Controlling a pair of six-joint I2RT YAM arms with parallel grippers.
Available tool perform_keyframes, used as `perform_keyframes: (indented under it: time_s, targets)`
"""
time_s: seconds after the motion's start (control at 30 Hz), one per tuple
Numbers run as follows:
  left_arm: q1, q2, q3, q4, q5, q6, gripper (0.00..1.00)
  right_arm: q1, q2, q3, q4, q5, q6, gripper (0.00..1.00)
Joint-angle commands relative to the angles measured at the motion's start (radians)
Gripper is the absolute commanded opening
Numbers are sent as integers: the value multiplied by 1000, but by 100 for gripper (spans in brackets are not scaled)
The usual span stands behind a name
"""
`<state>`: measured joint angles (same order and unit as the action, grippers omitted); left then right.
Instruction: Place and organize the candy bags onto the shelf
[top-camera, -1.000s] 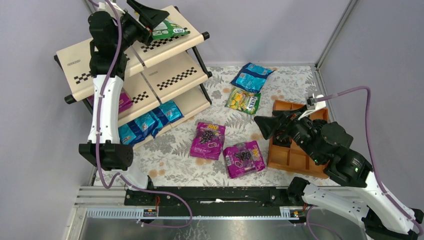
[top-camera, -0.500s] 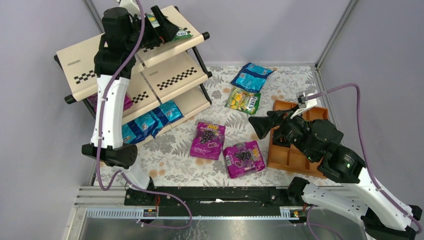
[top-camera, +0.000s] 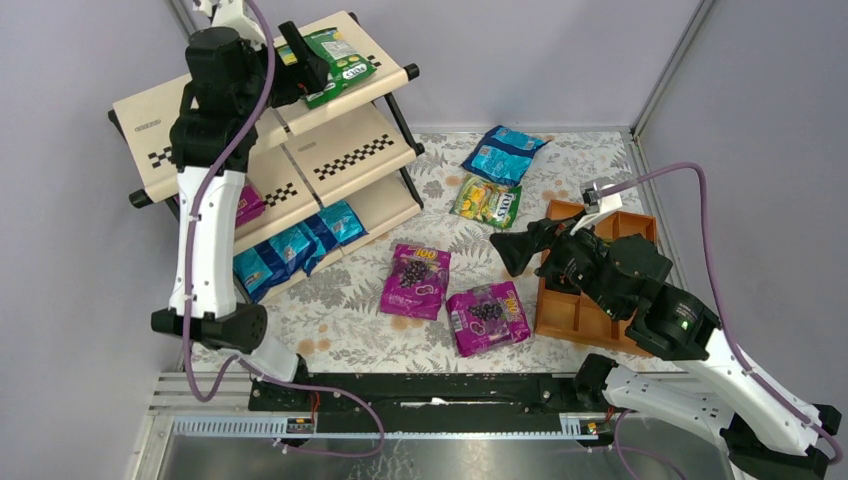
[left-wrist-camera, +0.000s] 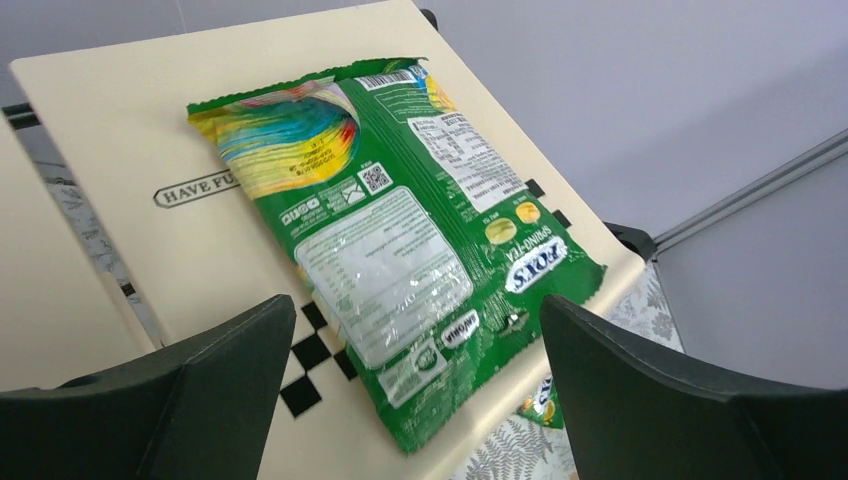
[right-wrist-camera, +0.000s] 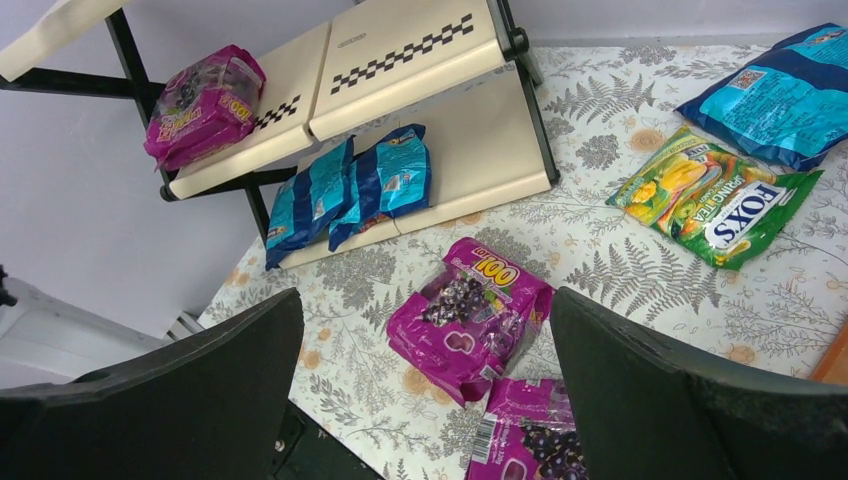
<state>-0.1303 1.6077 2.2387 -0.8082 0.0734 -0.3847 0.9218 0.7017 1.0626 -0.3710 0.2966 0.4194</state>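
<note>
The shelf (top-camera: 350, 150) stands at the back left. A green FOX'S candy bag (top-camera: 337, 62) (left-wrist-camera: 390, 230) lies back side up on its top board. My left gripper (top-camera: 300, 65) (left-wrist-camera: 415, 305) hovers open just short of it, holding nothing. Several blue bags (top-camera: 295, 245) (right-wrist-camera: 350, 190) sit on the lowest board and a magenta one (top-camera: 247, 204) (right-wrist-camera: 205, 100) on the middle board. On the table lie two magenta bags (top-camera: 416, 280) (top-camera: 488, 317), a green-yellow FOX'S bag (top-camera: 487, 202) (right-wrist-camera: 715, 195) and a blue bag (top-camera: 503, 152) (right-wrist-camera: 785, 95). My right gripper (top-camera: 510, 253) (right-wrist-camera: 425, 300) hangs open above the magenta pair.
An orange-brown compartment tray (top-camera: 575, 315) sits on the right of the flowered tablecloth, partly under my right arm. Lavender walls close in the back and both sides. A black rail (top-camera: 430, 395) runs along the near edge.
My left gripper has drawn back off the green bag, which now lies uncovered on the top board. My right gripper has drifted a little left over the table.
</note>
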Motion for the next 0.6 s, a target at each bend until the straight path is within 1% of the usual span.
perform_keyframes:
  time_s: [0.0,0.1,0.27,0.47,0.57]
  targets:
    - [3,-106,-85,124,-49,-41,95,-3,0,-3,47,10,-12,100]
    - [3,-110,-111,125,-58,-53,92,-3,-2,-3,47,11,-12,100]
    - [3,-116,-163,143,-70,-63,94,-4,-12,-13,49,15,-11,100]
    - [3,-85,-189,185,-65,-65,93,-4,-16,-15,48,11,-6,100]
    - [3,-90,-228,241,-48,-71,88,-3,-21,-15,45,10,-3,100]
